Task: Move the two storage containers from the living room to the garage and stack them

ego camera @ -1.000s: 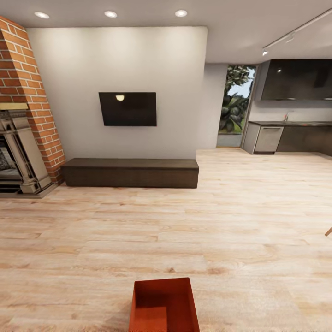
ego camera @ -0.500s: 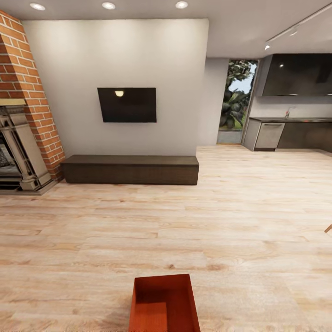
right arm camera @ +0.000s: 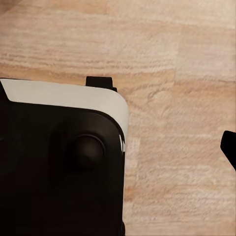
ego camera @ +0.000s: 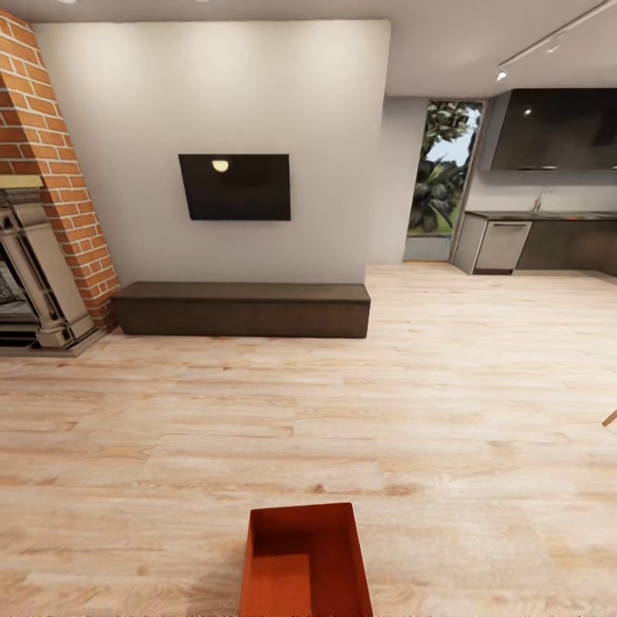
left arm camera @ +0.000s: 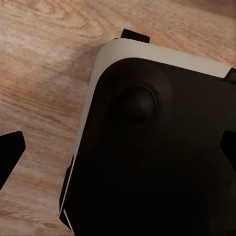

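Observation:
One orange-red storage container (ego camera: 306, 561) stands open-topped on the light wood-plank floor (ego camera: 386, 411) of the living room, at the near centre of the head view. The garage is out of view. In the left wrist view my left gripper (left arm camera: 118, 152) hangs open over my own black-and-white base (left arm camera: 147, 147), its dark fingertips (left arm camera: 10, 152) far apart and empty. In the right wrist view my right gripper (right arm camera: 118, 152) also hangs over the base (right arm camera: 59, 162); one fingertip (right arm camera: 230, 147) shows at the frame's far edge, with nothing held.
A long low dark bench (ego camera: 242, 308) runs along the white wall under a black screen (ego camera: 234, 186). The brick fireplace (ego camera: 38, 257) stands at the left. A kitchen counter (ego camera: 540, 240) and a glazed door (ego camera: 437, 188) lie at the far right. A wooden tip (ego camera: 610, 418) pokes in at the right edge.
The head view has crept downward and slightly forward, so the ceiling lights have slid out of the top. The container, bench and fireplace keep their places on the floor.

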Controlling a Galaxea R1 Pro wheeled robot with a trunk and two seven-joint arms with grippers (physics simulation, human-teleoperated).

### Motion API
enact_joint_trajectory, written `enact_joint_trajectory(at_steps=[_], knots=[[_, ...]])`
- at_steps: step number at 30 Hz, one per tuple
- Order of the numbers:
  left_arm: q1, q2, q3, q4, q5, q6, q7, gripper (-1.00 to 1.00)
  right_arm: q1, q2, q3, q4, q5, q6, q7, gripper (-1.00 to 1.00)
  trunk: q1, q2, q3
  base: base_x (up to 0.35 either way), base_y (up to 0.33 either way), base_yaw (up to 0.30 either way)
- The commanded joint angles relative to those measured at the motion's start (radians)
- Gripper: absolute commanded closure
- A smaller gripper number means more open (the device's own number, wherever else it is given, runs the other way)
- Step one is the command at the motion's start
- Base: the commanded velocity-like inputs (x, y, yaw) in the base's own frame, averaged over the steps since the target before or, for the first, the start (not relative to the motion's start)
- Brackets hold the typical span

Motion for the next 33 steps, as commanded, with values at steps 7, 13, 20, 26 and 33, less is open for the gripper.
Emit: enact_joint_trajectory(at_steps=[7, 13, 20, 26, 33], knots=[[0.000, 0.000, 0.000, -0.003, 0.005, 0.006, 0.003, -1.00, -0.001, 0.001, 0.009, 0.003, -0.010, -0.006, -0.001, -1.00, 0.000, -0.001, -0.012, 0.000, 0.000, 0.000], [0.000, 0.000, 0.000, -0.003, 0.006, 0.006, 0.003, -1.00, -0.001, 0.001, 0.009, 0.004, -0.010, -0.006, -0.001, -1.00, 0.000, -0.001, -0.022, 0.000, 0.000, 0.000], [0.000, 0.000, 0.000, -0.003, 0.005, 0.006, 0.003, -1.00, -0.001, 0.000, 0.009, 0.004, -0.010, -0.006, -0.001, -1.00, 0.000, -0.001, -0.033, 0.000, 0.000, 0.000], [0.000, 0.000, -0.001, -0.003, 0.006, 0.006, 0.003, -1.00, -0.002, 0.001, 0.009, 0.004, -0.010, -0.006, 0.000, -1.00, 0.000, -0.001, -0.042, 0.000, 0.000, 0.000], [0.000, 0.000, 0.000, -0.003, 0.005, 0.006, 0.003, -1.00, -0.003, 0.000, 0.009, 0.004, -0.010, -0.006, 0.000, -1.00, 0.000, -0.001, -0.053, 0.000, 0.000, 0.000]])
